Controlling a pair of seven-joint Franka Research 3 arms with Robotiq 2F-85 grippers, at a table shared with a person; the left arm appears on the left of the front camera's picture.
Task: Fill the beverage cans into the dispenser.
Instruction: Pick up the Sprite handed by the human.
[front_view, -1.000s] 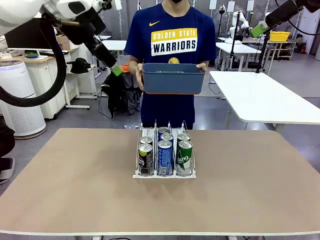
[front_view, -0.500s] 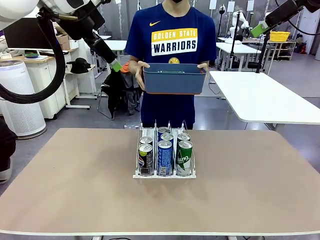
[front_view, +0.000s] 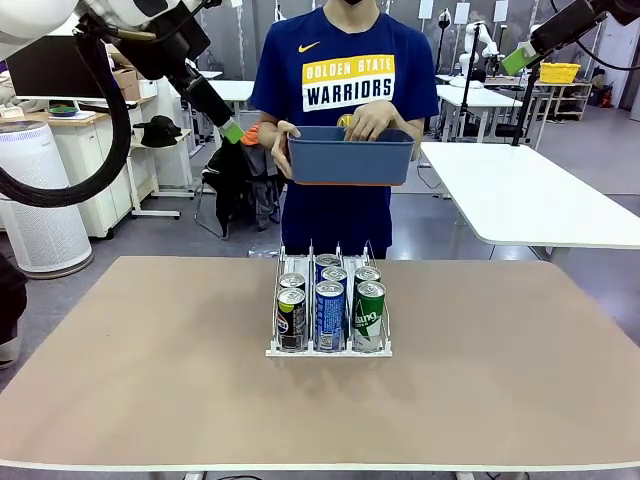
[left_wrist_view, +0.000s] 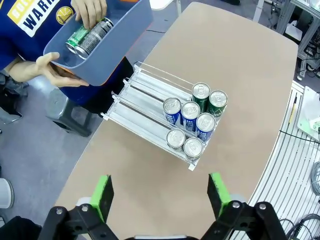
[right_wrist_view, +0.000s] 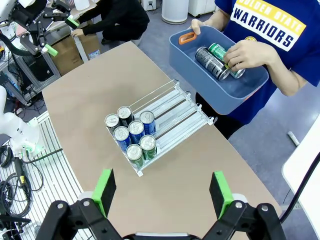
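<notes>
Spread wide and holding nothing, the left pincer and the right pincer hang high over the table, well away from the cans. Seven cans stand at the near end of the rack, two in each side lane and three in the middle one, and the far ends of the lanes are bare. The person's hand has just left the bin's side and gone inside, onto the loose cans lying there, so I think more cans are coming for the rack.
</notes>
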